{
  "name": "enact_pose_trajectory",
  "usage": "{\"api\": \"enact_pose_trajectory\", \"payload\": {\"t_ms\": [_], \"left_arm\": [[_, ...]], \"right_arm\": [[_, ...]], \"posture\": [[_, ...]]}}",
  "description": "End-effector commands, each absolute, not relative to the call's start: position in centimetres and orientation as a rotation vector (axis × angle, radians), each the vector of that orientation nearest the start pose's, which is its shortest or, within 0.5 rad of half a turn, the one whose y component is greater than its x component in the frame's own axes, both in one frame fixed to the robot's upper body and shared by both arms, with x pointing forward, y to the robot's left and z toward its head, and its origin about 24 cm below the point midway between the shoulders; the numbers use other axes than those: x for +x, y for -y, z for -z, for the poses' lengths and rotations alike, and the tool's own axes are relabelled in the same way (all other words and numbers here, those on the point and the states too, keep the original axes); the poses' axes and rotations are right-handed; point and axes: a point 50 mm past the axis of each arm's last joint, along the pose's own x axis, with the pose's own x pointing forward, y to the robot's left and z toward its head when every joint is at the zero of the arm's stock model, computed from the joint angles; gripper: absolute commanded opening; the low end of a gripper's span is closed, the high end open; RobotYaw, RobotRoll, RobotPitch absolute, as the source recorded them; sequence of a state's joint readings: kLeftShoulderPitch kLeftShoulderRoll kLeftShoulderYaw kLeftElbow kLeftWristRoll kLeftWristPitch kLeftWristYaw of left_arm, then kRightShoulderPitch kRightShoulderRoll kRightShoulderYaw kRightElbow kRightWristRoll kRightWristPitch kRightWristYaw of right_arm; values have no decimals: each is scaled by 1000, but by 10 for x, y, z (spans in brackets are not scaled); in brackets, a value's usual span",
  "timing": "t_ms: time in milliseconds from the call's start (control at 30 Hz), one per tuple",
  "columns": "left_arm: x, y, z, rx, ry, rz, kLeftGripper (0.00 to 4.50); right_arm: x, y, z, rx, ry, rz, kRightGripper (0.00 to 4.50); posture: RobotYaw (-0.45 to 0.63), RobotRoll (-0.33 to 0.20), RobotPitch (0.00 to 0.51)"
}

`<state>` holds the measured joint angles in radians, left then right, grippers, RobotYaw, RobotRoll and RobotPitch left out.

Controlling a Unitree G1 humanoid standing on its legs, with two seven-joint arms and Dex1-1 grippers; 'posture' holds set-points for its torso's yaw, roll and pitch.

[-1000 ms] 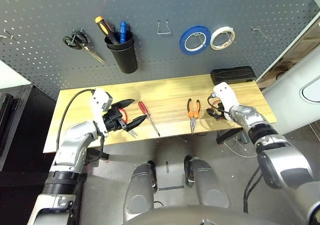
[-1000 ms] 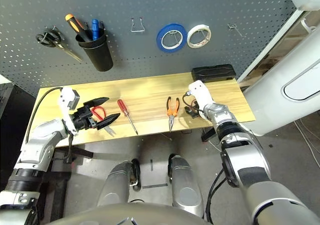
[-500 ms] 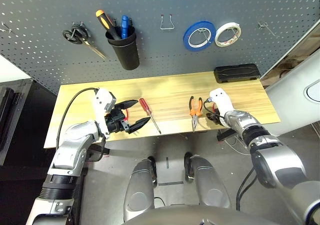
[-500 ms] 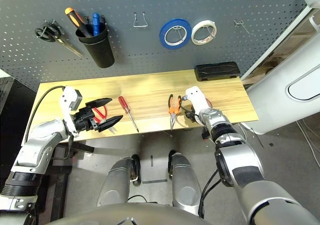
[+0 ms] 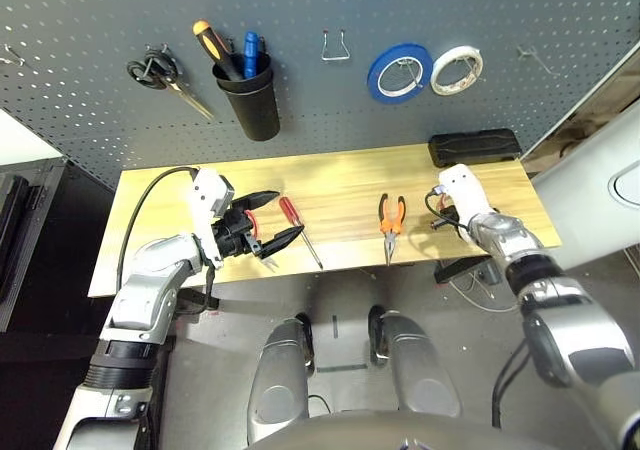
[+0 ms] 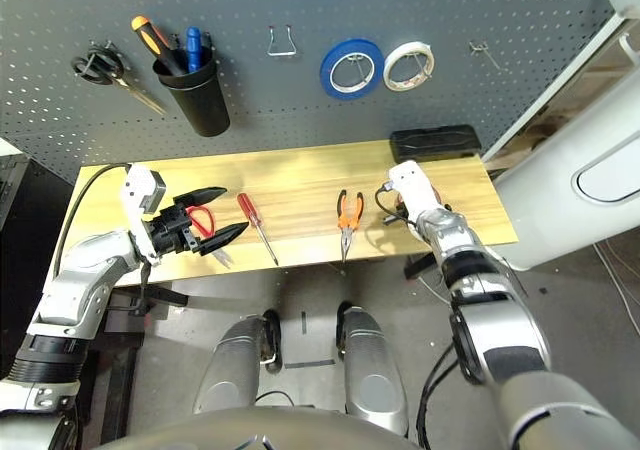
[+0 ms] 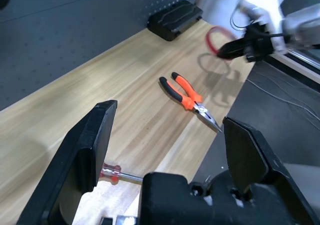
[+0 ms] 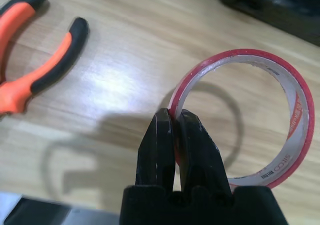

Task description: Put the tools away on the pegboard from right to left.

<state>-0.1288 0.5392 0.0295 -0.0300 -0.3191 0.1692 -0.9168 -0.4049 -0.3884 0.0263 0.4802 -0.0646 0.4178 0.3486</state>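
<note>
My right gripper (image 8: 172, 121) is shut on the rim of the thin red tape ring (image 8: 239, 54), which it holds just above the right end of the table, its shadow on the wood below. The left wrist view shows that ring (image 7: 215, 37) too. The orange-and-black pliers (image 5: 389, 218) lie flat to its left. The red-handled screwdriver (image 5: 290, 212) lies further left. My left gripper (image 5: 283, 216) stands open above the red-handled scissors (image 6: 200, 220), whose handles show between its fingers. The pegboard (image 5: 100, 30) rises behind the table.
On the pegboard hang black-handled scissors (image 5: 160, 75), a black cup (image 5: 245, 100) with tools in it, a bare wire hook (image 5: 335, 50), a blue tape roll (image 5: 397, 73), a white tape roll (image 5: 458, 70) and a bare hook (image 5: 530, 60). A black case (image 5: 472, 148) lies at the table's back right.
My right gripper has shut on the red tape ring and moved right with it, raising it off the wood. The left gripper stays open over the scissors. The camera shifted slightly.
</note>
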Motion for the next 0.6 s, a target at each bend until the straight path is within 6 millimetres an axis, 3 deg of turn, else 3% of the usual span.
{"api": "enact_pose_trajectory", "payload": {"t_ms": [33, 367, 600], "left_arm": [[255, -207, -88, 189, -98, 902, 4500], [255, -206, -96, 167, -64, 907, 4500], [261, -200, -99, 177, -47, 945, 4500]], "right_arm": [[305, 226, -49, -368, -469, -182, 25], [290, 224, -102, -484, -186, -77, 25], [304, 244, -131, -555, -49, 50, 25]], "posture": [[-69, 0, 100], [-87, 0, 85], [-95, 0, 86]]}}
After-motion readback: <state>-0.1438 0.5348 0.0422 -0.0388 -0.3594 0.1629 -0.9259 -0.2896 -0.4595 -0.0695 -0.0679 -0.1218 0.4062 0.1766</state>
